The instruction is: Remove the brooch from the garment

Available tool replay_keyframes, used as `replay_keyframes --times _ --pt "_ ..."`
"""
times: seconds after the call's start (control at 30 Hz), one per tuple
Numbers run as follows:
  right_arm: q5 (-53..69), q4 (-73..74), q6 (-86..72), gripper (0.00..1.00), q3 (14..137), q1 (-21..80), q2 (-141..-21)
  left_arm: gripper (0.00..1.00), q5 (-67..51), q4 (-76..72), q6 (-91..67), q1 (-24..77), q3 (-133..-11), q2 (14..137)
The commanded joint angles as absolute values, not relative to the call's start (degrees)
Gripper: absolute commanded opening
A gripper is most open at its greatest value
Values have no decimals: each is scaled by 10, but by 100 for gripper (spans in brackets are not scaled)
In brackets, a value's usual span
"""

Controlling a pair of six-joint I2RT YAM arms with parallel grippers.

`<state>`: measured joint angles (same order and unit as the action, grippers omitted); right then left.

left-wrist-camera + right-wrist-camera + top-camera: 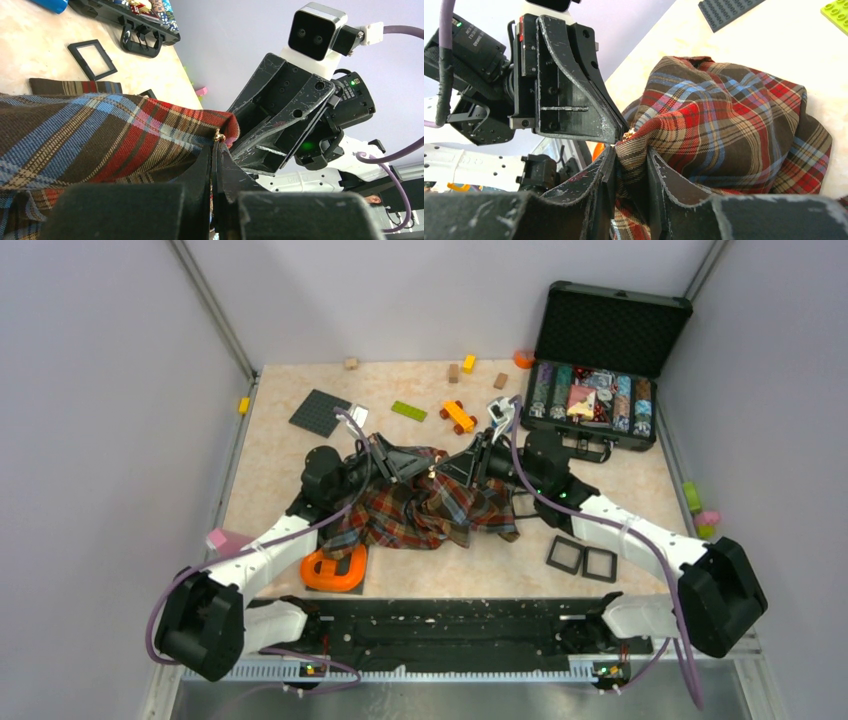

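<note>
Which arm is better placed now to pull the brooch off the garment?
Left. The left fingers are shut right at the brooch, while the right fingers clamp the garment fold below it.

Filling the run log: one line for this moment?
left gripper: shut on brooch | right gripper: shut on garment fold | brooch: not yet off

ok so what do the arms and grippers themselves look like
The left arm and right arm have white shells, black joints and purple cables. The left gripper and right gripper are scuffed black wedges, with a white camera above.
</note>
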<state>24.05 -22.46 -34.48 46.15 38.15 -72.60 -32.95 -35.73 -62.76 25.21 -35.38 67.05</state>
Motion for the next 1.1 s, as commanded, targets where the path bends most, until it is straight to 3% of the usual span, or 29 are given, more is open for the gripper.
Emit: replay_keyframes --times 0.0,0.33,0.53,0.77,0.83,0.93,1.07 --pt "233 -163 -309 27 490 389 -707 0 -338 -392 -611 250 -389 649" --pt "264 -107 -301 33 510 376 -697 0 -343 -334 -544 242 -400 635" --pt "341 -170 -349 61 479 348 -697 0 -320 -298 -448 241 -393 612" --pt "362 -217 -360 61 452 358 -718 0 -310 -313 -430 242 -394 604" --pt "358 -224 -360 50 451 366 -724 0 -309 -320 -426 243 -393 603" --pt "357 -224 -363 0 454 374 -734 0 -294 -334 -408 242 -390 600" --pt "357 -227 -371 0 440 383 -740 0 -234 -338 -370 243 -388 596"
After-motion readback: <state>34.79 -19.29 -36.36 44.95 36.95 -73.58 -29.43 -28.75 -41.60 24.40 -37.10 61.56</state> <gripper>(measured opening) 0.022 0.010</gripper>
